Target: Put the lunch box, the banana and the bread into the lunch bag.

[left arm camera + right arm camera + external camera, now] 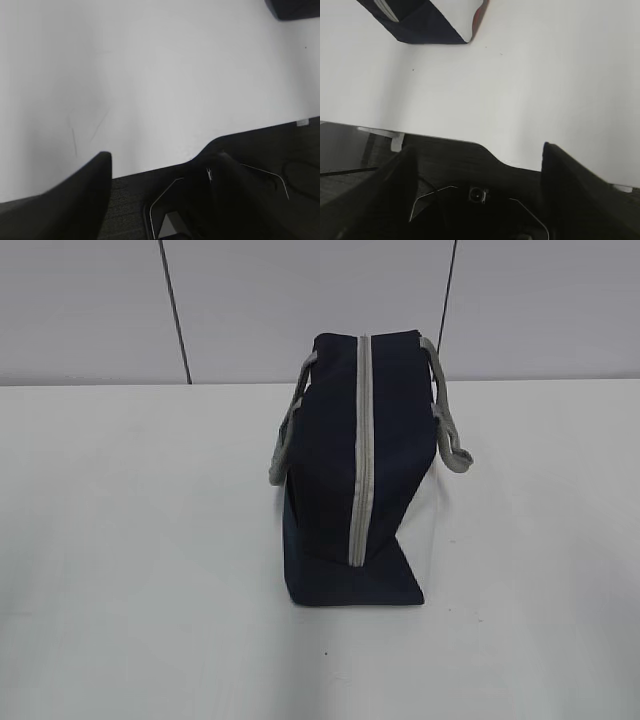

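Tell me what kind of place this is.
Probably a robot test bench, not a kitchen: a bare white table before plain grey wall panels, with only a zipped navy lunch bag on it.

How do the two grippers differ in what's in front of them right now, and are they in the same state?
The right gripper has the lunch bag corner up ahead; the left gripper sees only a dark corner at its frame's edge. Both hang open and empty near the table edge, far from the bag.
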You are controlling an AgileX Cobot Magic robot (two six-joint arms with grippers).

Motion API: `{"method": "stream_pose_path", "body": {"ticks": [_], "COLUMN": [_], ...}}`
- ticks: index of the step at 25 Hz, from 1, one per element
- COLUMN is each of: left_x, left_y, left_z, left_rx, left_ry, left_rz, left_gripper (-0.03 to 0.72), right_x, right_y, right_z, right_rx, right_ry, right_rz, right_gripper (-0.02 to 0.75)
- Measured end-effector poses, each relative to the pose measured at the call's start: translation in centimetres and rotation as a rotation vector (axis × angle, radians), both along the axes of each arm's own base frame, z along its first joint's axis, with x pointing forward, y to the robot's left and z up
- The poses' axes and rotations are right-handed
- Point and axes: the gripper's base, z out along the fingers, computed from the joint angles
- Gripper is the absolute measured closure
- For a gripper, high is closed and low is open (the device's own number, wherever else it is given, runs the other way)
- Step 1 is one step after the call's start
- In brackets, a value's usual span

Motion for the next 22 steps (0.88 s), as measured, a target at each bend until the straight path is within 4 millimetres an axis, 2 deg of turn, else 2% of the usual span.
{"method": "stream_pose_path", "body": {"ticks": [6, 11, 14, 22], "left_x": [-3.2, -4.2, -4.1, -3.6], "left_y": [0.9, 1.4, 1.4, 1.3], "left_z": [-1.4, -1.3, -1.3, -1.8], "left_rx": [-0.011, -0.017, -0.018, -0.019], "left_ry": [-0.103, -0.237, -0.266, -0.291], "left_rz": [0.010, 0.021, 0.022, 0.023], "left_gripper": [0.254, 0.254, 0.254, 0.254], "right_x": [-3.6, -5.4, -5.5, -4.7], "right_y": [-0.9, -2.4, -2.6, -2.6], "right_z": [-0.1, -0.7, -1.8, -2.1], "right_rx": [-0.074, -0.217, -0.245, -0.239], "right_ry": [-0.151, -0.258, -0.241, -0.302], "right_rz": [-0.051, -0.136, -0.148, -0.156], "right_gripper": [0.174, 0.174, 0.174, 0.174]}}
